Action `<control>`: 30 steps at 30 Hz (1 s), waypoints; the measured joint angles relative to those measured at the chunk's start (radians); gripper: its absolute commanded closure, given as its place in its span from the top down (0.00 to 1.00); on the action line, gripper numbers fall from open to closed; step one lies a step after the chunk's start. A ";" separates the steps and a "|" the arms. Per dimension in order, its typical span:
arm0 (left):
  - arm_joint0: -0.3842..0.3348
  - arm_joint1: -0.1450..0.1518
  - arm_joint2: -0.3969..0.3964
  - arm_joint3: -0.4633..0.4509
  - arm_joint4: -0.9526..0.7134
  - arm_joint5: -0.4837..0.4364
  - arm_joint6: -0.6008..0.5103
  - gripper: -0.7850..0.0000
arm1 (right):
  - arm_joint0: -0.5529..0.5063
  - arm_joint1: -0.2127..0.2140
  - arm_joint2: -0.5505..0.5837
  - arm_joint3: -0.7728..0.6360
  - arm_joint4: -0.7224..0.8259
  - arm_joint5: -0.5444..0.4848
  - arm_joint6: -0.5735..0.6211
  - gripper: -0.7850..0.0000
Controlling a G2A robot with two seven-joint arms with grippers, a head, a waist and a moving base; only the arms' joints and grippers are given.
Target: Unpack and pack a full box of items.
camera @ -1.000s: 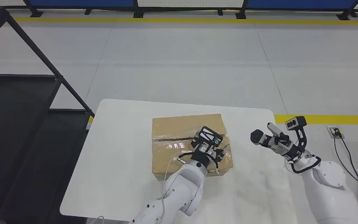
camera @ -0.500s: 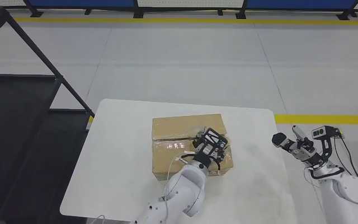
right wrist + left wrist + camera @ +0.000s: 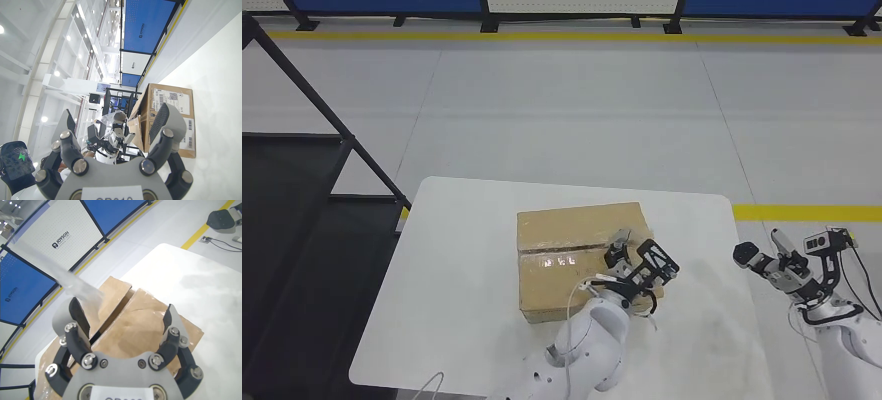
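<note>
Box (image 3: 572, 245) mid-table (image 3: 462, 300), top seam (image 3: 111, 313) split, one top flap (image 3: 135, 110) lifted a little. Left gripper (image 3: 122, 303) over the box end nearest the right arm, spread wide, gripping nothing, but with a clear tape strip (image 3: 81, 287) apparently clinging to one finger pad (image 3: 81, 317). Right gripper (image 3: 116, 111) off the table edge, well apart from the box, also spread and empty.

Risks, as judged:
- Tape staying glued to the pad. Fouls the next pinch, drags a flap or a light item along on release. Cause: adhesive side on rubber. Needs wiping off against a box edge first.
- Tape re-sticking to cardboard during flap fold-back. Pulls the box across the smooth table. Nothing bracing the box, right arm too far off to help.
- Flap grab with jaws this wide: easy to catch the flap only partly, tear it at the taped corners, or press the top panel down into the contents.
- Contents hidden, clearance under the flaps unknown. Risk of hitting items on a blind plunge.
- Glossy tape film on the top panel: likely slippery for the pads.
</note>
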 measured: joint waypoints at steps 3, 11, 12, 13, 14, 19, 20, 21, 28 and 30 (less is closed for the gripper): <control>0.002 -0.009 0.002 0.006 0.014 -0.003 -0.009 1.00 | 0.002 0.001 -0.003 0.006 0.004 -0.003 0.003 1.00; 0.004 -0.028 -0.015 0.021 0.013 -0.033 -0.018 1.00 | 0.011 0.003 -0.016 0.023 0.006 -0.004 0.006 1.00; 0.002 -0.031 -0.018 0.024 0.012 -0.038 -0.018 1.00 | 0.012 0.003 -0.018 0.025 0.006 -0.004 0.005 1.00; 0.002 -0.033 -0.020 0.024 0.012 -0.040 -0.017 1.00 | 0.013 0.003 -0.019 0.026 0.005 -0.003 0.005 1.00; 0.002 -0.035 -0.021 0.023 0.014 -0.041 -0.014 1.00 | 0.014 0.004 -0.020 0.027 0.005 -0.002 0.006 1.00; 0.033 -0.039 -0.046 -0.031 0.013 -0.038 0.022 1.00 | 0.024 0.004 -0.036 0.035 0.001 0.002 0.001 1.00; 0.043 -0.037 -0.056 -0.050 0.010 -0.039 0.031 1.00 | 0.027 0.003 -0.040 0.035 -0.001 0.002 0.000 1.00; 0.058 -0.034 -0.071 -0.080 0.006 -0.044 0.044 1.00 | 0.032 0.003 -0.046 0.033 -0.009 -0.002 0.000 1.00; 0.197 0.001 -0.210 -0.309 0.025 -0.067 0.130 1.00 | 0.039 0.007 -0.077 -0.044 -0.163 -0.142 -0.023 1.00; 0.261 0.016 -0.282 -0.392 -0.005 -0.087 0.153 1.00 | 0.026 0.007 -0.086 -0.096 -0.247 -0.185 -0.078 1.00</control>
